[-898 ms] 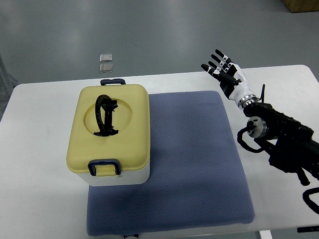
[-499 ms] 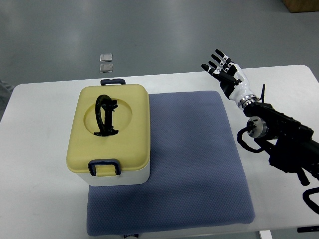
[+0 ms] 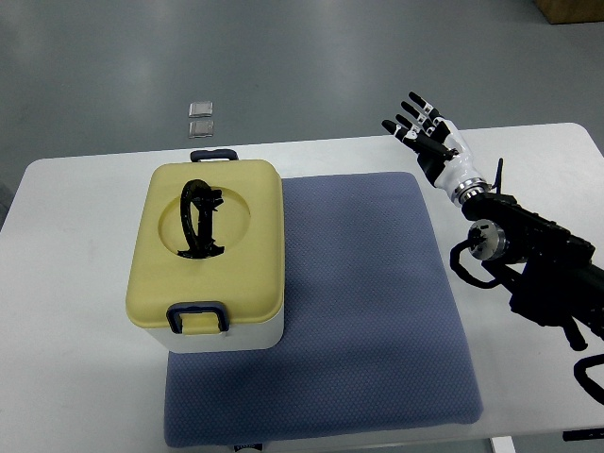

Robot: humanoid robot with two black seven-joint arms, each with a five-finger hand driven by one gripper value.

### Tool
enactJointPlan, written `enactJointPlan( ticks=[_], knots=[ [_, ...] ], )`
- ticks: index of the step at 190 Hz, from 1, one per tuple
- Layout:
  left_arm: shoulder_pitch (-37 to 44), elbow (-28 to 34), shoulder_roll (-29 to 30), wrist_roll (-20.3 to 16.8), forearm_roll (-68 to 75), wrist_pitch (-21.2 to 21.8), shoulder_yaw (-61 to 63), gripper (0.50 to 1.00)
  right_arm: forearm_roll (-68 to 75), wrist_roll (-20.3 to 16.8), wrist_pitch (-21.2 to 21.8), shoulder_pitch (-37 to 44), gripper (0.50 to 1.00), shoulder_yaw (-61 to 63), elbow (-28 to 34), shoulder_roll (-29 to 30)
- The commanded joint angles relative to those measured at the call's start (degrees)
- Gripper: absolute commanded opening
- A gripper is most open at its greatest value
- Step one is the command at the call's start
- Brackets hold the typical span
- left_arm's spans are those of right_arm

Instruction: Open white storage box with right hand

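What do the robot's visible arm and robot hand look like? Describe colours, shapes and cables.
Only the right robot hand shows: slim black fingers with white bands and a white wrist cuff. Behind it runs a bulky black arm with a silver round joint and looping black cables.

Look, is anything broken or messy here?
Nothing stands out. The storage box sits upright on the blue mat, its yellow lid closed. The right robot hand is open, far from it.

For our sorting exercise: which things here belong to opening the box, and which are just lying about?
Belongs to the job:
- white storage box with yellow lid
- dark blue front latch
- right hand, open

Lying about:
- blue textured mat
- two small grey squares on the floor
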Motion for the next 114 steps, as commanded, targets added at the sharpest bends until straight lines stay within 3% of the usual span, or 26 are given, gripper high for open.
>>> enactJointPlan(
  ticks=[1, 62, 114],
  knots=[
    [0.0, -0.2, 0.0, 0.0, -0.1, 0.0, 0.0, 1.0, -0.4, 0.0, -0.1, 0.3, 0.93, -0.2, 0.0, -0.3],
    [0.0, 0.0, 0.0, 0.0, 0.0, 0.0, -0.1, 1.0, -2.6, -0.4, -0.1, 3.0, 0.93, -0.6, 1.3, -2.0],
    [0.0, 0.0, 0.0, 0.0, 0.0, 0.0, -0.1, 1.0, -6.7, -0.6, -3.0, 9.1, 0.93, -1.4, 1.8, -2.4]
  ],
)
